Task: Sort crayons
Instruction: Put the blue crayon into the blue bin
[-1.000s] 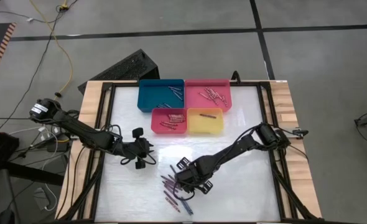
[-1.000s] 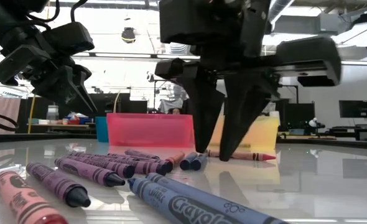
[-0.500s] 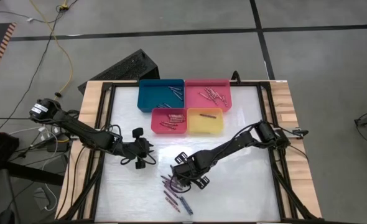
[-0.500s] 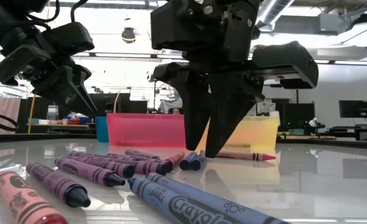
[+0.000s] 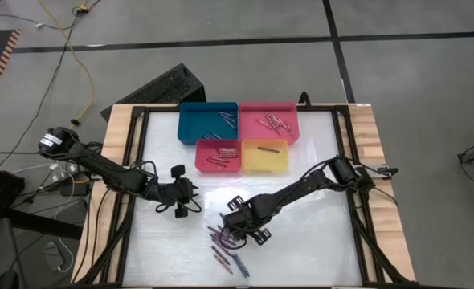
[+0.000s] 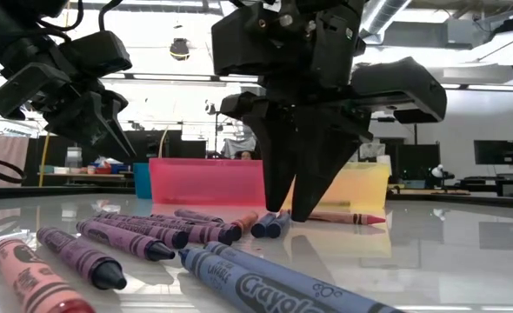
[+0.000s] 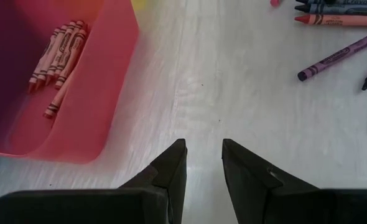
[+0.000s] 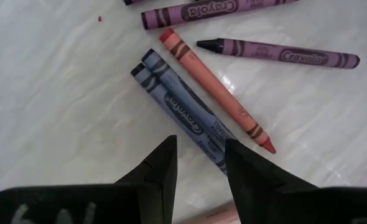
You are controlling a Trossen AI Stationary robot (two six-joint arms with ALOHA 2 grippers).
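A white table is seen from above, with four trays grouped at twelve o'clock and a loose cluster of crayons (image 5: 225, 247) lying toward six o'clock. The right gripper (image 5: 235, 228) is poised just above the twelve o'clock edge of that cluster, its fingers slightly apart and empty. In the right wrist view, two blue crayons (image 8: 182, 109) lie side by side, touching, directly ahead of the fingertips, with a red crayon (image 8: 216, 89) just beside them. To grip well, one blue crayon should probably be straddled alone; whether the pair can be separated is hard to judge. The left gripper (image 5: 190, 201) waits at eleven o'clock of the cluster, fingers parted, holding nothing, near the red tray (image 7: 102, 74).
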